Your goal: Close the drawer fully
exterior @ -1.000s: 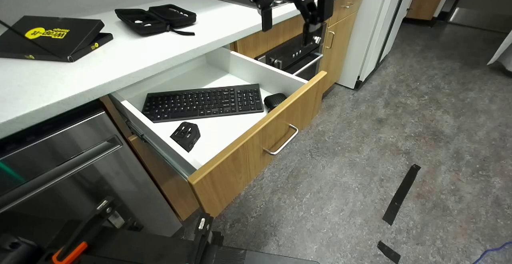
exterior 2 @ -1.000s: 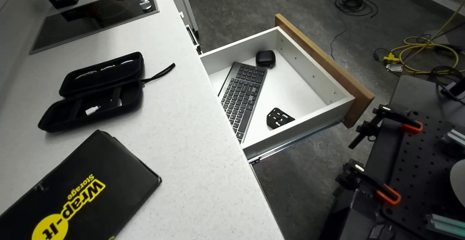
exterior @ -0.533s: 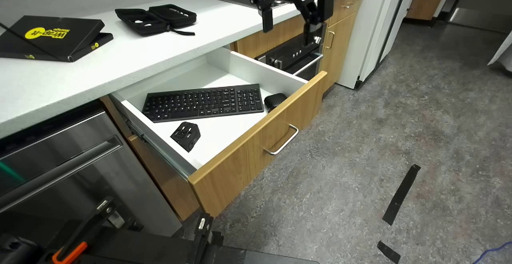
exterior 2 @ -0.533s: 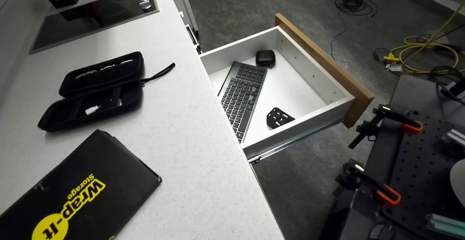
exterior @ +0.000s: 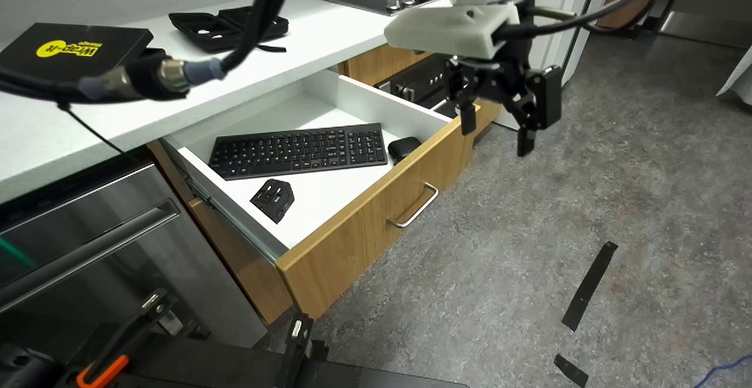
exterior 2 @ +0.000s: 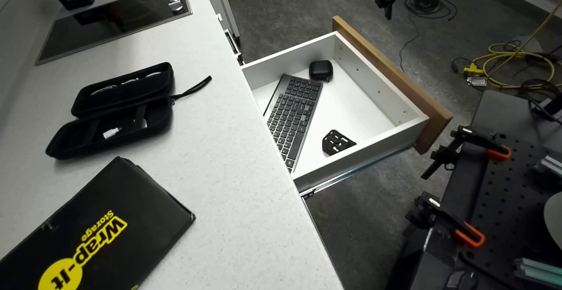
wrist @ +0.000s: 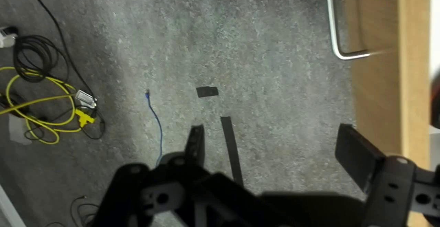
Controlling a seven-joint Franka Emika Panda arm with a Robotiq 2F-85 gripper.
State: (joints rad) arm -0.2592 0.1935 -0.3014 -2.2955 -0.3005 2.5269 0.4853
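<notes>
The drawer point(exterior: 358, 241) stands pulled far out, its light oak front facing the open floor, in both exterior views point(exterior 2: 393, 75). Its slim silver bar handle point(exterior: 418, 208) is also in the wrist view point(wrist: 332, 27). My gripper point(exterior: 497, 131) is open and empty, fingers pointing down. It hangs in front of the drawer front, near its far end, and looks apart from it. In the wrist view, floor shows between the fingers point(wrist: 271, 130), and the oak front point(wrist: 376, 93) lies beside the right finger. In an exterior view the gripper is cut by the top edge.
A black keyboard point(exterior: 299, 150), an adapter point(exterior: 275, 200) and a small black case point(exterior 2: 321, 70) lie in the drawer. The white counter point(exterior 2: 228, 184) is above. A stainless appliance point(exterior: 117, 270) stands beside the drawer. A black clamped platform point(exterior 2: 491, 184) faces it. Cables point(wrist: 44, 103) lie on the floor.
The gripper hung farther back until half a second ago. It has since moved nearer along the outside of the drawer front, with more of the arm now in view. The drawer has not moved.
</notes>
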